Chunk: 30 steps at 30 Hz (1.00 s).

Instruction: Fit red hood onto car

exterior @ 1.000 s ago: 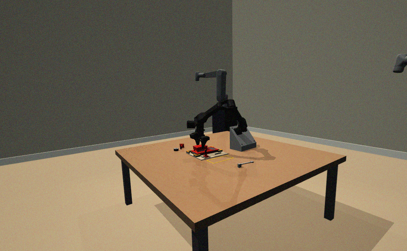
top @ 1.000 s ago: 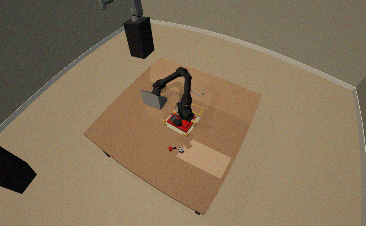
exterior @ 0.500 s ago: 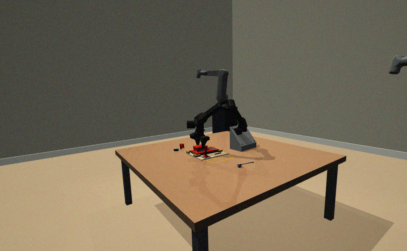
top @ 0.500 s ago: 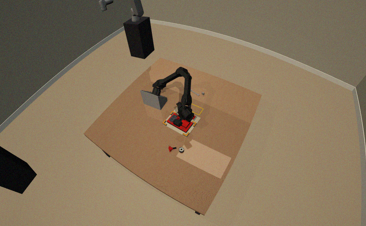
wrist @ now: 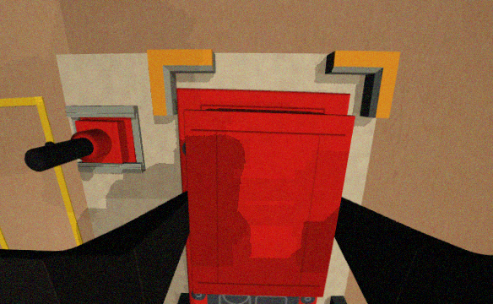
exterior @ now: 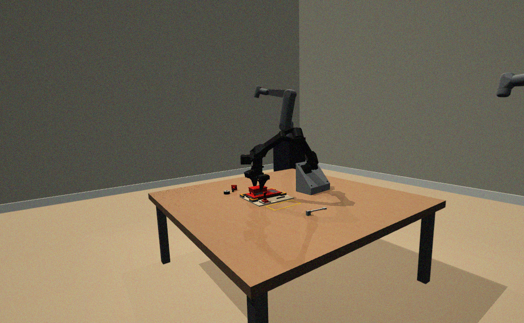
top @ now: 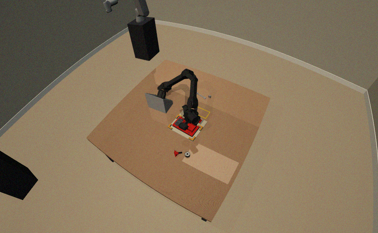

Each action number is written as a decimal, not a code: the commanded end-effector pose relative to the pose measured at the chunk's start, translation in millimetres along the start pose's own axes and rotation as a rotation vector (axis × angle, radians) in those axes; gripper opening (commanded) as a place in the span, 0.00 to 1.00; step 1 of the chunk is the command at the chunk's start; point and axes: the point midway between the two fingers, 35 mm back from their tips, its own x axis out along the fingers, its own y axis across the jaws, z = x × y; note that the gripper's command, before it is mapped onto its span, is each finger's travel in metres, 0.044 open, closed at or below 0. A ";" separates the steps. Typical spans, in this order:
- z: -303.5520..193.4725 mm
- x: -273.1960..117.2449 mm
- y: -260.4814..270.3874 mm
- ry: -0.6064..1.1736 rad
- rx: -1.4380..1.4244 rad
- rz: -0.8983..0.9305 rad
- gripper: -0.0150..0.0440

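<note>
- ok so the arm (top: 194, 89) (exterior: 271, 143) is rooted on a grey wedge stand (top: 156, 103) (exterior: 311, 182), near the upper-left edge of the surface (top: 143, 144) (exterior: 336, 241) (wrist: 441, 148) in the top view; it climbs from there, bends at a high elbow, then reaches over toward the middle
- wrist is folded down, so the pincer (top: 191, 123) (exterior: 258, 186) (wrist: 261, 199) points pretty much straight at the surface; its two fingers come in from opposite sides
- pincer is clenched on the red hood (top: 193, 127) (exterior: 257, 190) (wrist: 268, 190), one finger against each long side; the flat roof faces up
- hood is right over the chassis (top: 177, 124) (exterior: 273, 192) (wrist: 263, 96), roughly mid-surface; a strip of red deck pokes out past its far end in the wrist view, and the two edges look slightly out of line
- can't tell if the pegs are in the holes, the hood covers that bit; same for whether it's fully seated
- chassis sits in the jig (top: 181, 135) (exterior: 287, 198) (wrist: 268, 63), orange brackets around its corners; small red block with a black lever (exterior: 265, 199) (wrist: 117, 143) is on the same pale plate, beside the car
- a red piece with a black stub (top: 176, 153) (exterior: 234, 187) lies between the jig and the lower-left edge in the top view; a little wheel (top: 185, 155) (exterior: 226, 192) is just beside it
</note>
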 end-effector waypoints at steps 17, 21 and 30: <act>-1.1 1.5 0.3 -0.001 -0.004 -0.010 0.25; -1.2 2.4 0.2 -0.001 -0.004 -0.010 0.25; -1.3 6.2 0.1 -0.001 -0.004 -0.010 0.25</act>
